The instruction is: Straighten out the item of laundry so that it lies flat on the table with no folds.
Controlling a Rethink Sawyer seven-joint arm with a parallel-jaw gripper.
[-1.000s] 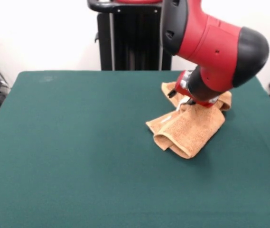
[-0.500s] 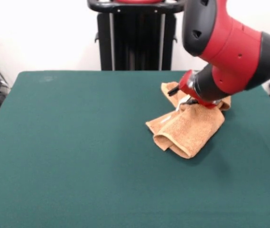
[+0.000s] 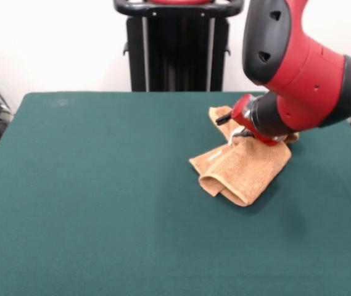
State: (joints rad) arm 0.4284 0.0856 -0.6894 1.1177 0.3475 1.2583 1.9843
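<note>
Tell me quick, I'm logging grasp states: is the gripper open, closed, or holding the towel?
Gripper: down at the towel, open.

Towel [image 3: 244, 169] on table [image 3: 89, 197] (right of centre), under arm [image 3: 298, 74].

No text, label, brand, number or sign can be read anywhere.

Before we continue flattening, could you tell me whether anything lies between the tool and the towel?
Nothing visible does: the tool is already down at the towel, and the table around it holds nothing else.
</note>
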